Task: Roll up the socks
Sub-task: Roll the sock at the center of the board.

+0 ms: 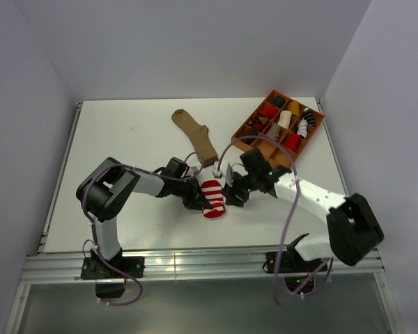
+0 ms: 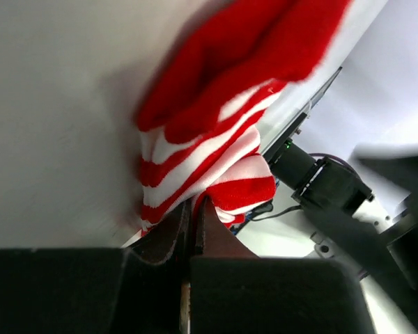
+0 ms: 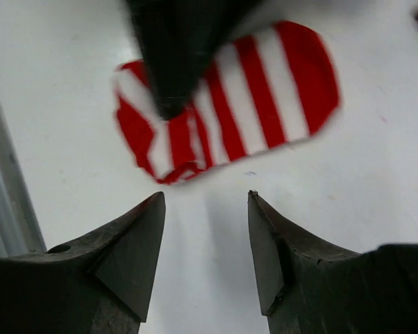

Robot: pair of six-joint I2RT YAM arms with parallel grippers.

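Note:
The red-and-white striped sock [image 1: 212, 197] lies folded on the white table between the two arms. My left gripper [image 1: 197, 200] is shut on the sock's left edge; in the left wrist view its fingers [image 2: 191, 223] pinch the striped fabric [image 2: 209, 132]. My right gripper [image 1: 231, 195] is open and empty just right of the sock; in the right wrist view [image 3: 205, 198] the striped sock [image 3: 244, 104] lies just beyond its fingertips, with the left gripper's dark finger on it. The plain tan-brown sock [image 1: 197, 136] lies flat farther back.
A brown compartment tray [image 1: 311, 131] with red, black, white and yellow sock rolls stands at the back right. The table's front rail [image 1: 195, 261] runs along the near edge. White walls enclose the table.

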